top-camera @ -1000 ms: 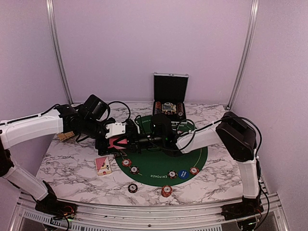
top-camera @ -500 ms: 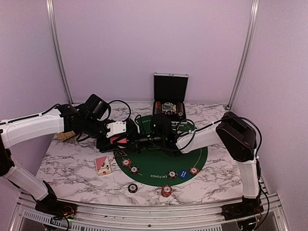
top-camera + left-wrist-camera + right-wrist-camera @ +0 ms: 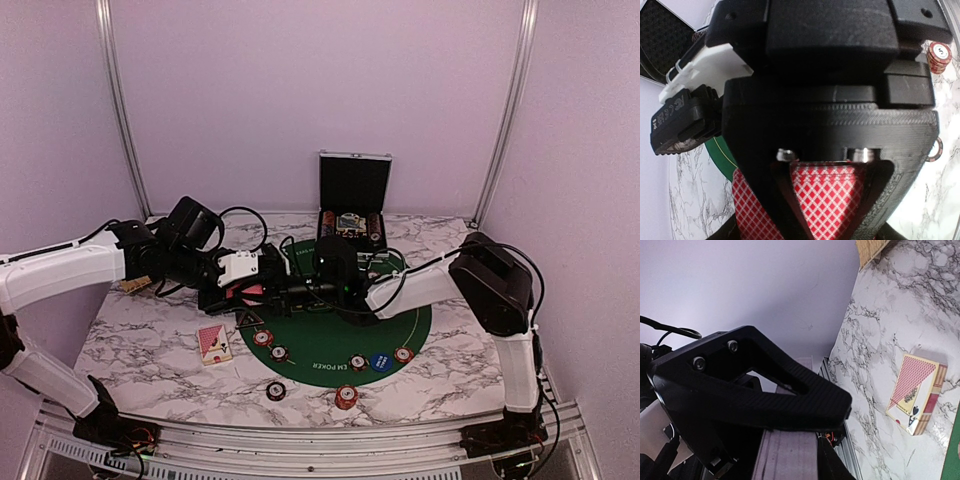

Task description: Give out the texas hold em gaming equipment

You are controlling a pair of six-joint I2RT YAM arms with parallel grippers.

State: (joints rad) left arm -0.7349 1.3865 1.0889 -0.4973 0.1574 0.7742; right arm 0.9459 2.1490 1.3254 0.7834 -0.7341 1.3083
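Observation:
Over the left edge of the green mat (image 3: 400,322) my two grippers meet tip to tip. My left gripper (image 3: 247,292) (image 3: 826,222) is shut on a small stack of red-backed playing cards (image 3: 243,294) (image 3: 830,192). The right gripper (image 3: 290,291) (image 3: 807,440) faces it from the right, and its black body fills the left wrist view. In the right wrist view its upper finger (image 3: 765,395) lies over the pale card face (image 3: 790,460); I cannot see whether it still pinches. On the mat lie poker chips (image 3: 262,338), a blue disc (image 3: 380,362) and a dark triangular token (image 3: 247,318).
A card box (image 3: 214,343) (image 3: 915,395) lies on the marble, left of the mat. Two chips (image 3: 275,391) (image 3: 346,397) sit near the front edge. An open black case (image 3: 353,195) with chip rows stands at the back. A straw basket (image 3: 130,285) (image 3: 872,247) lies under the left arm.
My left gripper has closed onto the red cards held out by the right gripper. Both arms have stayed almost in place.

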